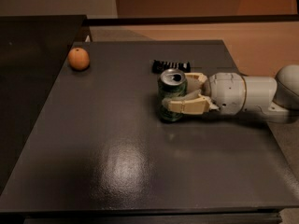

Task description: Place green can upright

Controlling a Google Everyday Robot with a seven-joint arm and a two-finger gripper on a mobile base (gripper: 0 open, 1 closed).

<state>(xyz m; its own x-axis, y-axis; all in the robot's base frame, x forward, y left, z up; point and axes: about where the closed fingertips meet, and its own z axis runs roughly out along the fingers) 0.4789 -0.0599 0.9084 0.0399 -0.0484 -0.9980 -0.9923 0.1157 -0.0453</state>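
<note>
The green can [170, 93] stands upright on the dark table [117, 162], right of the middle, its silver pull-tab top facing up. My gripper [180, 96] reaches in from the right on a white arm. Its cream fingers [187, 106] lie on both sides of the can and are opening around its body. The can's base rests on the table surface.
An orange fruit [78, 59] lies at the table's far left corner. A small black ribbed object [171, 66] lies just behind the can. A dark counter [28, 55] adjoins the table on the left. The table's right edge runs under my arm.
</note>
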